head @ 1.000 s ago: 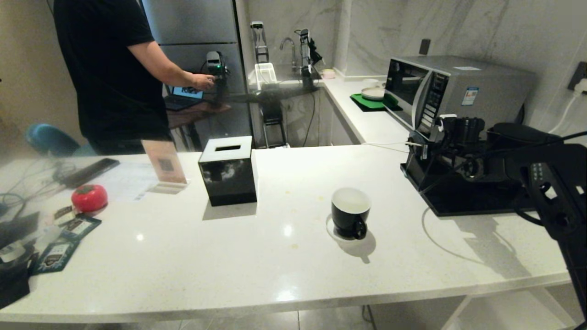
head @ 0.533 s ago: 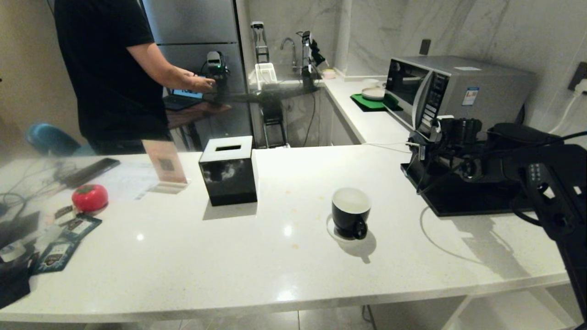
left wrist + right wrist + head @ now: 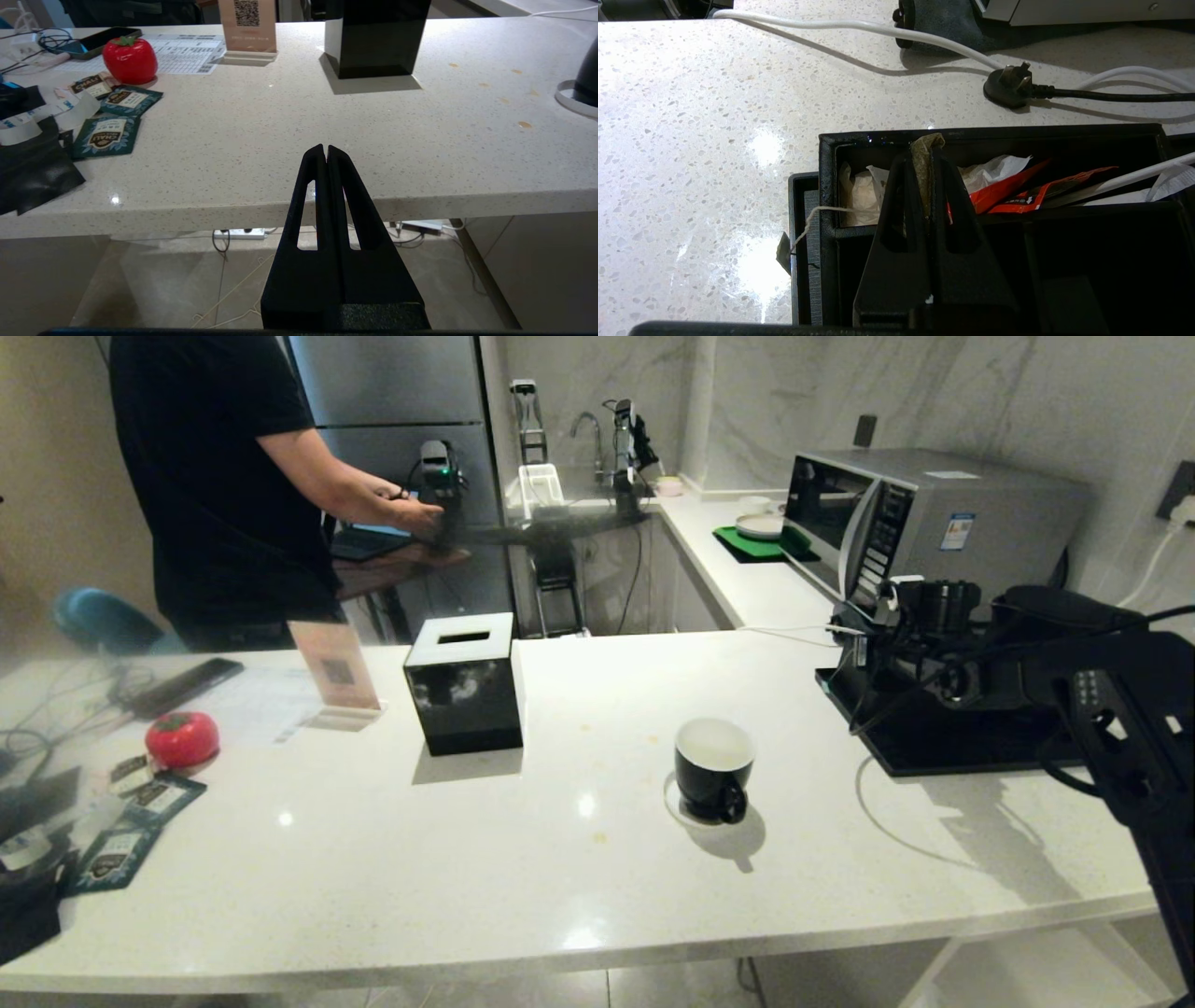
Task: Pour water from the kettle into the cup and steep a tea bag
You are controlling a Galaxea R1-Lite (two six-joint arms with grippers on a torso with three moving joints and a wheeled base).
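The right tool (image 3: 923,154) is clamped on the tea bag (image 3: 923,172) in the black tray (image 3: 826,186) by the surface's right edge, the left tool (image 3: 326,156) shut on nothing, while the cup (image 3: 713,767) still awaits water and bag.

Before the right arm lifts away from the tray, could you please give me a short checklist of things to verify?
1. Right gripper jaws shut on the tea bag: ok.
2. Tea bag's string free of the black tray edge: not ok, it drapes over it.
3. Cup upright on its saucer: ok.
4. Water in the cup: cannot tell.
5. Left gripper shut, empty, short of the counter edge: ok.
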